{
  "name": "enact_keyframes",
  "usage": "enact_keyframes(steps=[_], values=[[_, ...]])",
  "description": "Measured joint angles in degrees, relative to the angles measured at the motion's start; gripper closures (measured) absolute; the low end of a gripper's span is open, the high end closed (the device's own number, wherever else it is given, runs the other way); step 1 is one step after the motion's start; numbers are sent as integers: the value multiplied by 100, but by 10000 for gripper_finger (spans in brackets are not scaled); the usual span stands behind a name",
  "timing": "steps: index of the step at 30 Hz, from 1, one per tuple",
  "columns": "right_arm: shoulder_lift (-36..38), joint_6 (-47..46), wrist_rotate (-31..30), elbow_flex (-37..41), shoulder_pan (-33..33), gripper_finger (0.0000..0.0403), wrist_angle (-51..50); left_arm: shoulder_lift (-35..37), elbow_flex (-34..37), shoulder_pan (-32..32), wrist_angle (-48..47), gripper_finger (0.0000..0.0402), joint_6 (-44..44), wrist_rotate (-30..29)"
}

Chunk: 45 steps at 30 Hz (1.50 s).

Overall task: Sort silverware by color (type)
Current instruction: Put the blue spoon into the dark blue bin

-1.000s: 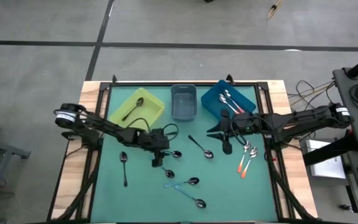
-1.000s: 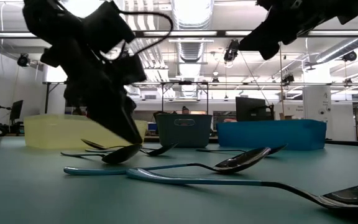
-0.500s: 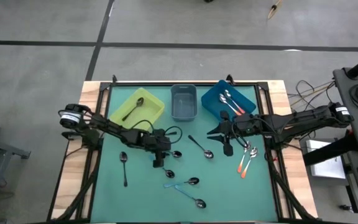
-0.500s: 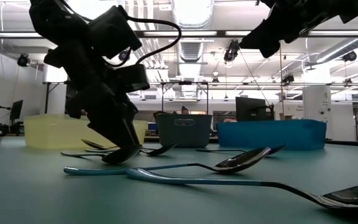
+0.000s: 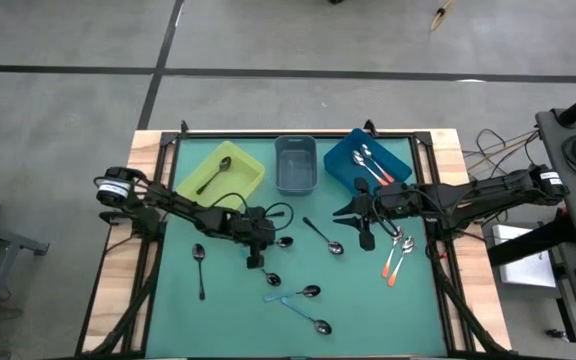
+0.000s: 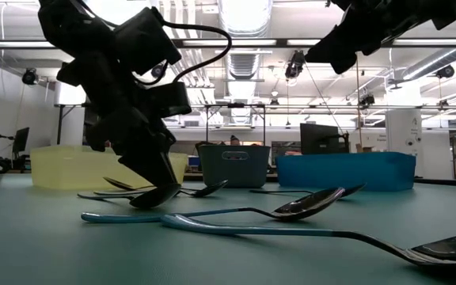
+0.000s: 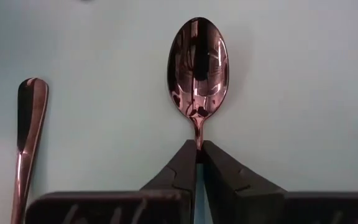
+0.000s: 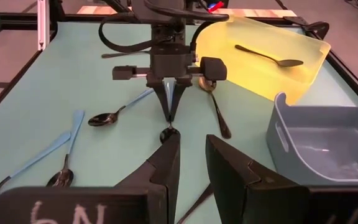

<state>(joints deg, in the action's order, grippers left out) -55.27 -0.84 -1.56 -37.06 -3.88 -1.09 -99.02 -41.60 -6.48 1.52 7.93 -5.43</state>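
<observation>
My left gripper [image 5: 256, 262] stands left of the table's middle, shut on a light-blue-handled spoon whose shiny bowl [image 7: 197, 65] shows just past its fingertips. This spoon's bowl [image 5: 272, 279] lies on the green mat. More silverware lies around it: black-handled spoons [image 5: 200, 265] [image 5: 323, 237], light blue ones [image 5: 293, 296] and orange-red ones [image 5: 393, 260]. My right gripper [image 8: 191, 163] hangs open above the mat's right half [image 5: 364, 232] with nothing between its fingers. My left gripper pinches the spoon's thin neck [image 7: 198, 142], right where the handle meets the bowl, between its two fingertips. The fingers come from above, slanting down, and lie along the spoon. The bowl rests on the mat; the handle is hidden under the gripper.
Three bins stand along the far edge: a yellow one [image 5: 220, 172] with a black spoon in it, a grey-blue one [image 5: 295, 163], and a blue one [image 5: 366, 160] holding orange-red spoons. Another spoon [image 7: 28, 124] lies close beside the held one.
My left gripper has moved a little toward the table's right edge and come down onto the spoon. My right arm has kept still.
</observation>
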Motion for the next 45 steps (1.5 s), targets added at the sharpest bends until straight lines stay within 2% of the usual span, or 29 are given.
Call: enact_keyframes(steps=[11, 21, 29, 45], values=[[0, 99, 2, 0, 0, 335, -32, 177, -290, -48, -229, 401, 183, -2], [0, 325, 2, 0, 0, 335, -34, 349, -1067, 36, -778, 401, 449, -100], [3, 447, 2, 0, 0, 335, -134, 345, -1786, 511, -1640, 401, 669, -499], [146, 643, -3, 4, 2, 335, -511, 334, -2169, 1636, -1507, 402, 1721, -833]])
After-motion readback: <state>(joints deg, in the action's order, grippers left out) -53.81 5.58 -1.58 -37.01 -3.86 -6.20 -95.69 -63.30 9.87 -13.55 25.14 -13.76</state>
